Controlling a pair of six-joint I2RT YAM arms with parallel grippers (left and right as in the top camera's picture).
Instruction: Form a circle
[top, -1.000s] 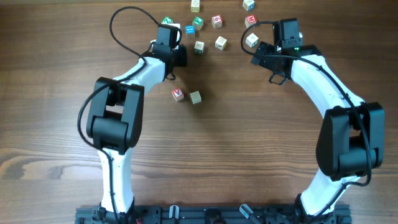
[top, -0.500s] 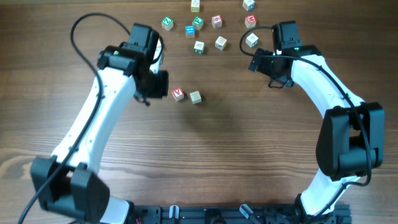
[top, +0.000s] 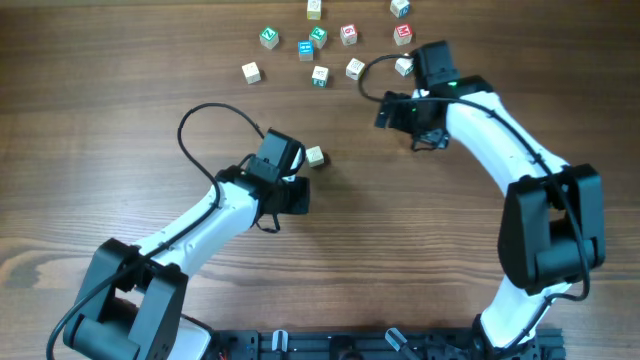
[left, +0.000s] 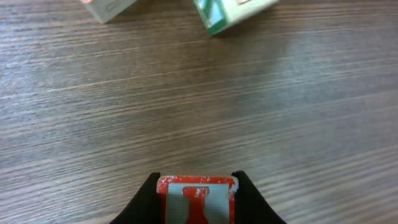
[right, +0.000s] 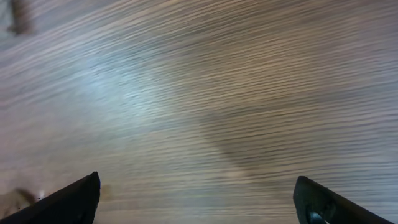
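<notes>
My left gripper (left: 197, 202) is shut on a small wooden cube (left: 198, 198) with a red border and a red letter, held low over the table. In the overhead view that cube is hidden under my left gripper (top: 291, 193). The circle is no ring, only a small group. Its pale cube (top: 315, 157) lies just right of my left wrist. Two cubes cut the top edge of the left wrist view, one pinkish (left: 109, 6) and one green-sided (left: 233, 12). My right gripper (right: 199, 202) is open over bare wood, and it shows in the overhead view (top: 395, 112).
Several loose mixed-colour letter cubes (top: 318, 40) are spread along the back of the wooden table (top: 420, 250). One pale cube (top: 250, 72) lies apart at the left, and another (top: 403, 67) lies close to my right arm.
My left arm swung from the cubes at the back down to the table's middle beside the pale cube and closed on the red-printed cube there. My right gripper shifted left, still open.
</notes>
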